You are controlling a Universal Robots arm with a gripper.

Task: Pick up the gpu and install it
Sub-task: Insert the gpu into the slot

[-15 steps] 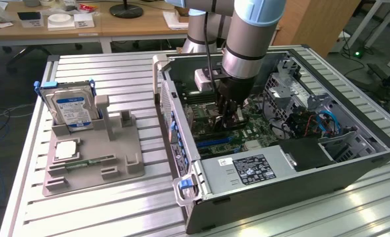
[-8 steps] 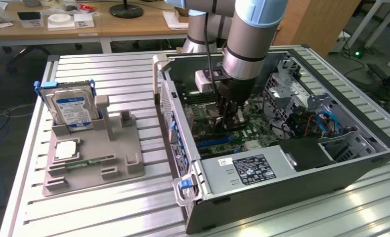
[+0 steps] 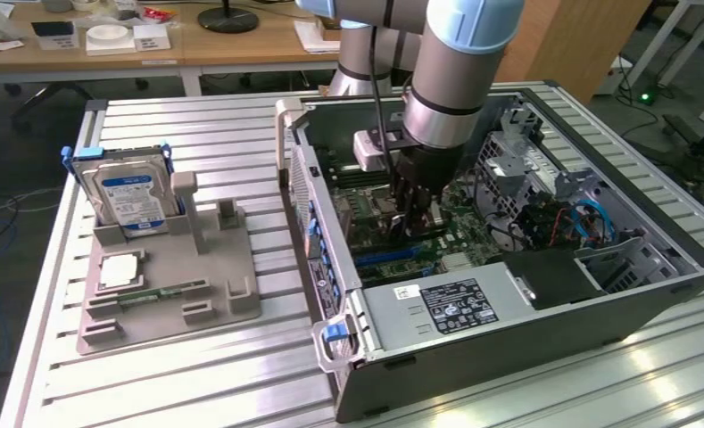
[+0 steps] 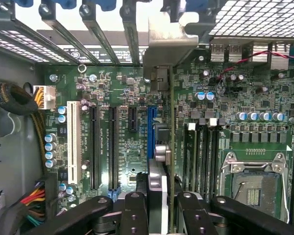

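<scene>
The gripper (image 4: 162, 208) was clamped on the gpu (image 4: 171, 147), held edge-on above the motherboard (image 4: 122, 147) at centre frame. The card had been picked up and brought inside the computer case (image 3: 637, 308); seating it in a slot remained.

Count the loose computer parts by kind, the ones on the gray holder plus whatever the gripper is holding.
hard drive: 1
square chip: 1
memory stick: 1
gpu, clamped in the gripper: 1
Total: 4
</scene>
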